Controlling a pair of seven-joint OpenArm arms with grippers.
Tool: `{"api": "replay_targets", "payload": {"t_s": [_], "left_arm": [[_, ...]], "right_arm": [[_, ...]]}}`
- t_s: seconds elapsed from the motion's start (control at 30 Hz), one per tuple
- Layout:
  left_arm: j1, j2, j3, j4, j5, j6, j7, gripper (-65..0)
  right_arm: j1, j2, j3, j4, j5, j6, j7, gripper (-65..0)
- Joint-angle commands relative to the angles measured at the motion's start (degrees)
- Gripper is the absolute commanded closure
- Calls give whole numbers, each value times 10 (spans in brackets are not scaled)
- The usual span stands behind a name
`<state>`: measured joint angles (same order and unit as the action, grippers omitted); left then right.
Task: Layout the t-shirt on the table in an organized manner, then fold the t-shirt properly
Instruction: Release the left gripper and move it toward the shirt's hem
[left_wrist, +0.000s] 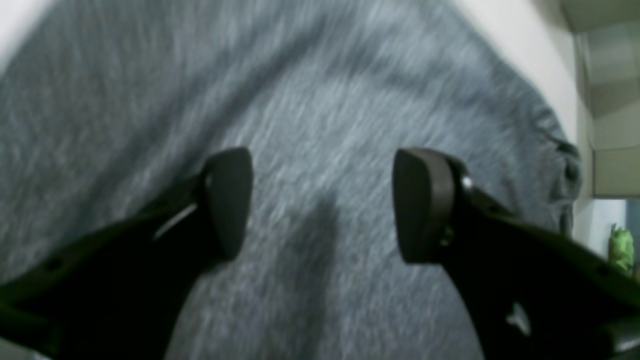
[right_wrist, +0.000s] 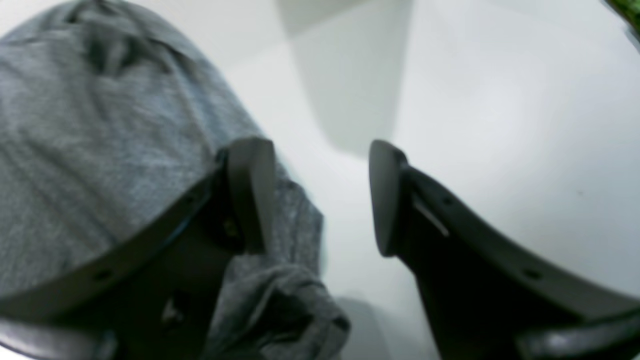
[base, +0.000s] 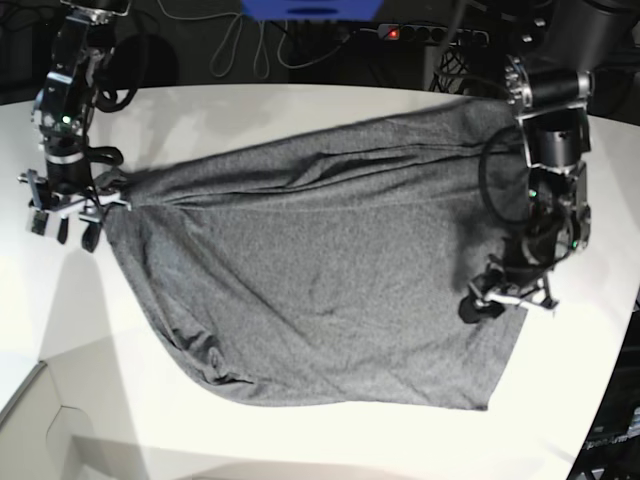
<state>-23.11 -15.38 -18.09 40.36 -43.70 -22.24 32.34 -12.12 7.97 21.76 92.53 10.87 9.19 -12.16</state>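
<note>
While the t-shirt (base: 320, 260) lies half-spread on the desk (base: 300, 440), both arms' jaws stand part open, empty; next, probably, grip its edges for smoothing.

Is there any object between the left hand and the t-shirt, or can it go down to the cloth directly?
Nothing visible stands between them. The left hand is open directly over the t-shirt, with only grey cloth showing between its fingers. Whether the fingertips touch the cloth cannot be told. The table around the shirt shows no other object.
</note>
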Motion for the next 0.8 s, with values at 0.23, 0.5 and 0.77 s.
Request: {"api": "replay_targets", "payload": {"t_s": [0.23,0.5,0.77], "left_arm": [[34,-28,-2,-22,13,16,-21,-431],[146,-21,-80,124,-17,15,68,-431],[167,-14,-124,235,-31,15,113,-431]], "right_arm": [[73,40,-96,-83,0,1,11,-311],[111,41,-151,-158,0,1,16,-311],[46,42,-156,-160,0,1,14,-311]]}}
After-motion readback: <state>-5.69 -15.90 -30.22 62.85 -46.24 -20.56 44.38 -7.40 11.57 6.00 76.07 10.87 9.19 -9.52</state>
